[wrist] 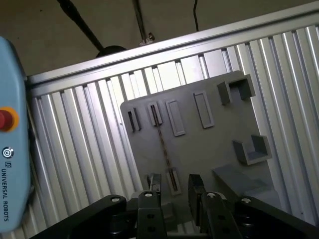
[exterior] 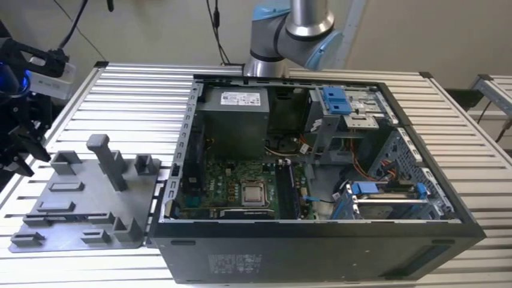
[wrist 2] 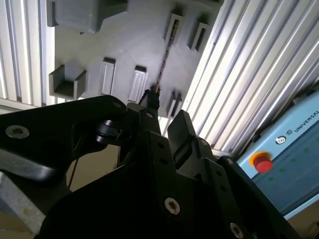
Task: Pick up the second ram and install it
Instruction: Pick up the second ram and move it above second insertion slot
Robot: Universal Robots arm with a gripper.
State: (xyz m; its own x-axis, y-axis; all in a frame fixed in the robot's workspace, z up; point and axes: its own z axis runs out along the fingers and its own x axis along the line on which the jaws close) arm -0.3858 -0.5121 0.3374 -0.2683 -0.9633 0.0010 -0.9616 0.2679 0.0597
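The second ram (wrist: 162,147) is a thin dark strip standing on edge in slots of the grey tray (wrist: 224,134). It also shows in the second wrist view (wrist 2: 164,62) and, faintly, at the tray's front in the exterior view (exterior: 71,214). My gripper (wrist: 175,196) hangs over the tray at the ram's near end. It is open, the two black fingers (wrist: 153,196) are apart and the tray shows between them. Nothing is held. In the exterior view the gripper (exterior: 23,157) is at the far left, beside the tray (exterior: 80,192).
An open computer case (exterior: 320,240) lies on the slatted table, to the exterior view's right of the tray, with the motherboard (exterior: 232,180) exposed. A tall grey post (exterior: 108,162) and blocks rise from the tray. A blue pendant with a red button (wrist 2: 261,162) lies nearby.
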